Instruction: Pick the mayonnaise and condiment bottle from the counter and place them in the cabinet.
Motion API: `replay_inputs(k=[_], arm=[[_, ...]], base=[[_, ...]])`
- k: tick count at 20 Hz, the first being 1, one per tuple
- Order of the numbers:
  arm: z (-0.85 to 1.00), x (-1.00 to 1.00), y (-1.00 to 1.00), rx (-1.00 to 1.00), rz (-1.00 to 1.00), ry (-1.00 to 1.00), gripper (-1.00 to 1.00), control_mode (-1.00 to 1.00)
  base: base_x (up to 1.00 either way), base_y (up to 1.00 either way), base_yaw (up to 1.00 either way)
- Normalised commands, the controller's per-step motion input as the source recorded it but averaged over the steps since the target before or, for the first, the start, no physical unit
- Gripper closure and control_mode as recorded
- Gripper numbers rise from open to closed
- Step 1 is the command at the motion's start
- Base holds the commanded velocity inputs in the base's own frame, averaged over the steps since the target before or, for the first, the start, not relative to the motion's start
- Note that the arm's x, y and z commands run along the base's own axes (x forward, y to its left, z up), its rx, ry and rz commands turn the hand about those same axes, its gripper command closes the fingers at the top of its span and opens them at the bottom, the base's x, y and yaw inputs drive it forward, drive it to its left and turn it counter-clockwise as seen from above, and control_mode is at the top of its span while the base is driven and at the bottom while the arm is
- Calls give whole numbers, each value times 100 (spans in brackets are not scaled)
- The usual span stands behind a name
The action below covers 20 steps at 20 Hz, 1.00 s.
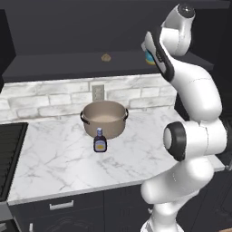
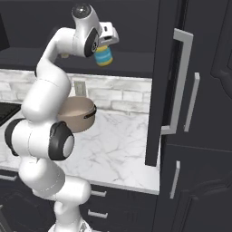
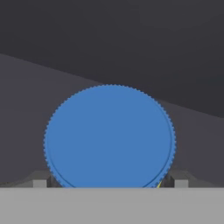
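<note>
Right base view: two-finger gripper (image 2: 105,45) clenched on squat yellow blue-lidded mayonnaise jar (image 2: 104,56), tilted above dark cabinet shelf's (image 2: 131,65) front edge.
Counter: slim dark condiment bottle (image 1: 100,141) mid white marble counter (image 1: 54,158), just in front of tan pot (image 1: 104,118).

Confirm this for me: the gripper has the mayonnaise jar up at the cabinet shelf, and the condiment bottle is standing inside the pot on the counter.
One thing is wrong: the condiment bottle is not inside the pot. The left base view shows it standing on the counter just in front of the pot. The rest holds: the gripper has the mayonnaise jar up at the cabinet shelf.
</note>
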Motion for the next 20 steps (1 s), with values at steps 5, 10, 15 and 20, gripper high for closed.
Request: replay_inputs(k=[5, 10, 15, 20], arm=[[-30, 48, -10, 0, 0, 0, 100, -100], [-38, 50, -12, 0, 0, 0, 100, -100], [-43, 39, -3, 0, 0, 0, 100, -100], [-60, 25, 0, 0, 0, 0, -100, -100]], base=[[0, 0, 0], [0, 0, 0], [0, 0, 0], [0, 0, 0]])
